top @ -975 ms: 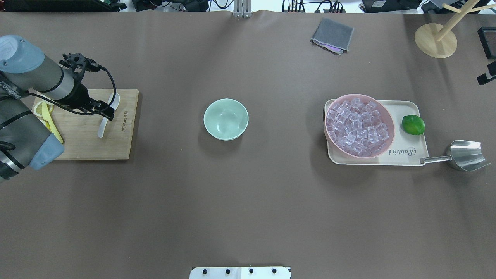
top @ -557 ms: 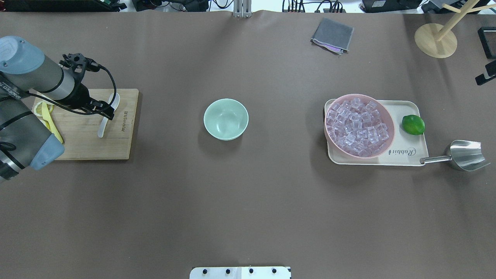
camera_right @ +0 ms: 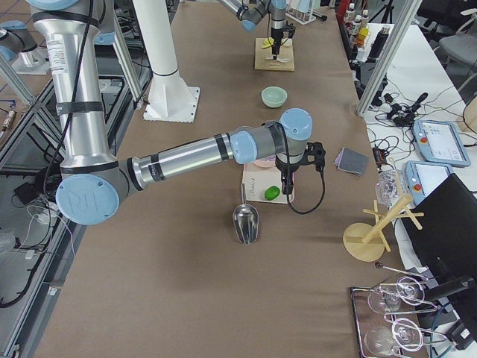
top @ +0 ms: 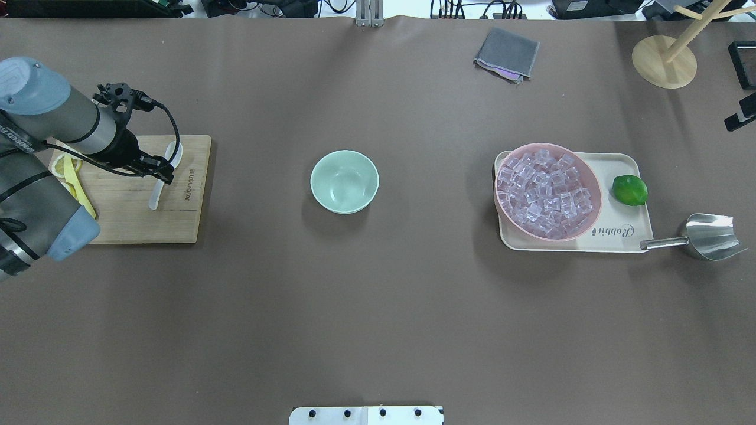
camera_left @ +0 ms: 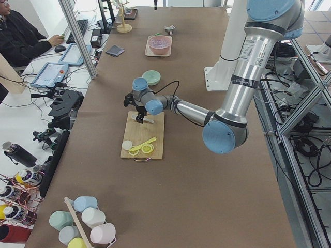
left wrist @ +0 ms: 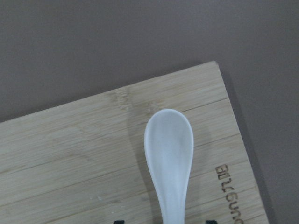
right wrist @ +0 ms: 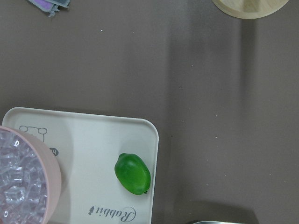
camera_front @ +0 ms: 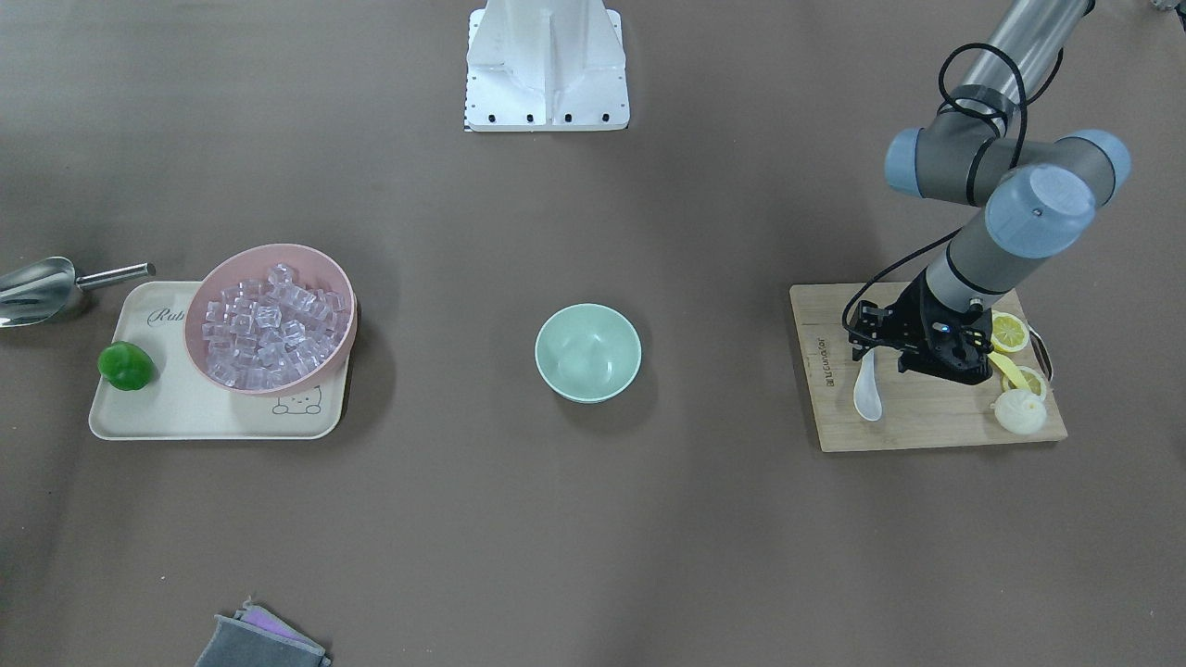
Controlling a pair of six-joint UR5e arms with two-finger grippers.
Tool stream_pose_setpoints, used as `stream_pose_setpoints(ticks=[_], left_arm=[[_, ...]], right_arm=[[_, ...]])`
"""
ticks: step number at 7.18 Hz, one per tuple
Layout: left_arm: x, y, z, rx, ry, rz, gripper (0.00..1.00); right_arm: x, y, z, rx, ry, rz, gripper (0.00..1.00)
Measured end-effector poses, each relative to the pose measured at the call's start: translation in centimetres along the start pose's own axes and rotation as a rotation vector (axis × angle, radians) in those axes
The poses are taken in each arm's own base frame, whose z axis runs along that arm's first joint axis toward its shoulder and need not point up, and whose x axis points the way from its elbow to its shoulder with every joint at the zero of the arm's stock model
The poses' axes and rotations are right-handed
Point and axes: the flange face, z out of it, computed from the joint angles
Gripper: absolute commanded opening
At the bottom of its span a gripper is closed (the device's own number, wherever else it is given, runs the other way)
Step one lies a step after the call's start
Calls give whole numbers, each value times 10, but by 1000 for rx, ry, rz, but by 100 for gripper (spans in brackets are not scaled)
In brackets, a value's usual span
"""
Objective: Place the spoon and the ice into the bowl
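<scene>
The white spoon [top: 173, 152] lies on the wooden cutting board [top: 127, 218], scoop pointing away from the robot. My left gripper [top: 162, 172] hangs low over the spoon's handle. In the left wrist view the scoop [left wrist: 168, 144] fills the middle, and two dark fingertips [left wrist: 211, 221] stand apart on either side of the handle, so the gripper is open. The mint-green bowl [top: 344, 181] stands empty at mid-table. The ice [top: 544, 192] fills a pink bowl [top: 592, 208]. My right gripper [camera_right: 284, 186] hangs above the tray's lime end; I cannot tell whether it is open or shut.
Lemon slices and a long yellow knife [top: 75, 180] lie at the board's left end. A cream tray [top: 620, 236] holds the pink bowl and a lime [top: 629, 190]. A metal scoop [top: 709, 236], a grey cloth [top: 507, 53] and a wooden stand [top: 664, 62] are on the right.
My left wrist has shifted slightly to the right over the spoon. The spoon, bowls and ice have not moved.
</scene>
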Motion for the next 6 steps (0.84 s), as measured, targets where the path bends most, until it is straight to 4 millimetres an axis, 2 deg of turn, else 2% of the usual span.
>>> stream_pose_setpoints(ticks=[2,4,5,6], left_arm=[[8,0,2,-2,5,-5,56],[6,1,5,-6,1,-4,56],[4,2,6,-9,-1,-6,51],[3,3,7,-12,-3,-7,39]], right_arm=[[1,0,1,-1,0,1,100],[0,0,1,-1,0,1,100],[0,0,1,-1,0,0,100],[-1,0,1,-1,0,0,100]])
